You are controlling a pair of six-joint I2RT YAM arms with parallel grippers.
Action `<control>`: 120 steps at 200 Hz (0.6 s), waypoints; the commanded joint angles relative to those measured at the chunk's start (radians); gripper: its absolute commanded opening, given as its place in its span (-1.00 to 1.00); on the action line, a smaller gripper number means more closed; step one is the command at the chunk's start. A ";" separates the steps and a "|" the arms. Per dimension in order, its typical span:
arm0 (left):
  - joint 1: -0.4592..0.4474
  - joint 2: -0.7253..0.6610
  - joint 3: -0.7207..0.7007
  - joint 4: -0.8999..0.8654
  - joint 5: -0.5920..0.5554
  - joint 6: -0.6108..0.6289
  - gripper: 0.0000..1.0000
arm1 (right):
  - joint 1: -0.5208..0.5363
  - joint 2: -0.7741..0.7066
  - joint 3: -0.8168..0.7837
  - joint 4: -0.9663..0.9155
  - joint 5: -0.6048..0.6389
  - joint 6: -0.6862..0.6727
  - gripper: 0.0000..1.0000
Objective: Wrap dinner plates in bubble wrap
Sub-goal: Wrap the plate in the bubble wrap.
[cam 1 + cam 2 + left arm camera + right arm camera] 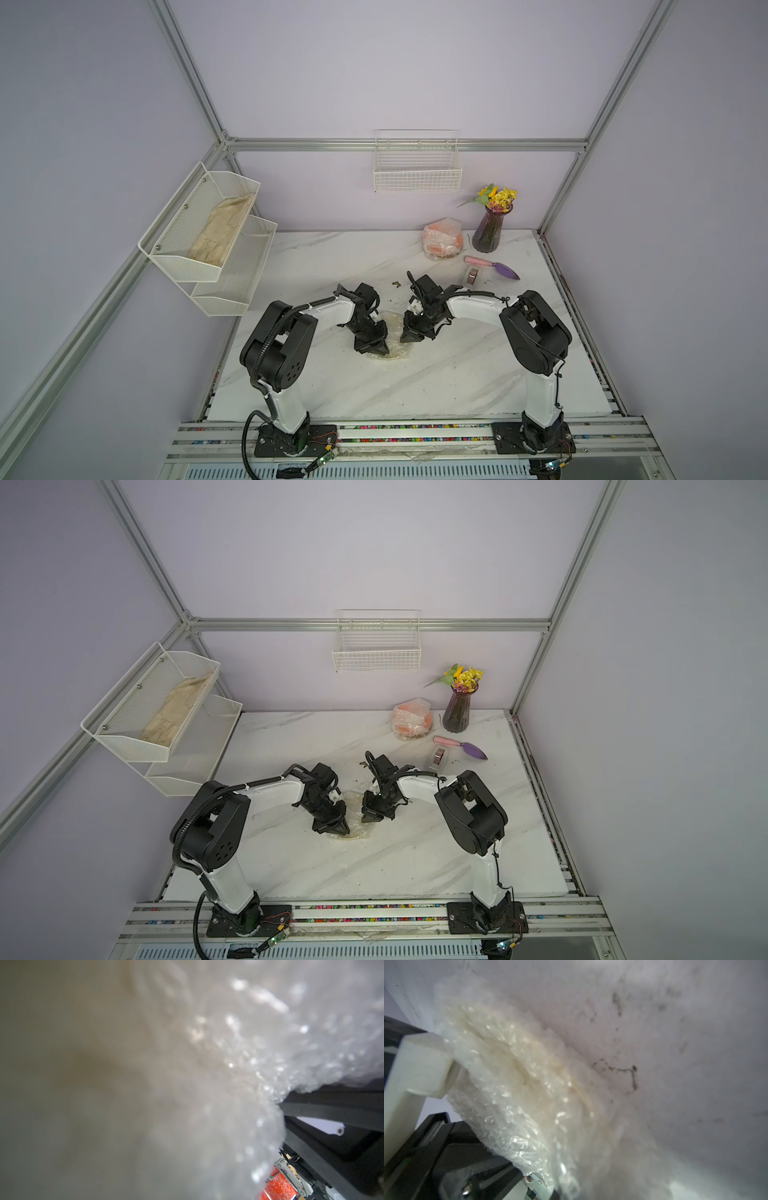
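At the table's middle lies a crumpled bundle of bubble wrap [395,328] [353,808] with a pale cream dinner plate showing dimly through it [517,1068]. My left gripper [381,352] [343,831] is on the bundle's near left edge, shut on the bubble wrap [249,1043], which fills the left wrist view. My right gripper [405,338] [366,818] presses in from the right, shut on the bubble wrap [529,1126]; its jaws are partly hidden behind the wrap. An orange dinner plate [442,240] [411,721] sits wrapped at the back.
Behind the right arm lie a grey tape dispenser [472,276], a pink-handled purple trowel [492,266] and a dark vase of flowers [490,230]. A white mesh shelf [174,249] with a beige cloth hangs at the left. A wire basket [417,178] hangs on the back wall.
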 commanded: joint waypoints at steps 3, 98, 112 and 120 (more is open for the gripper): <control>0.040 0.002 -0.052 0.016 -0.254 -0.052 -0.73 | 0.007 0.065 -0.068 -0.117 0.179 -0.024 -1.00; -0.022 -0.042 0.386 -0.166 -0.178 -0.036 -0.60 | 0.002 0.082 -0.062 -0.085 0.190 -0.050 -1.00; -0.036 0.025 0.424 -0.164 -0.162 -0.031 -0.60 | 0.001 0.080 -0.063 -0.082 0.190 -0.049 -1.00; -0.044 0.060 0.436 -0.154 -0.152 -0.025 -0.60 | 0.001 0.079 -0.063 -0.082 0.190 -0.047 -1.00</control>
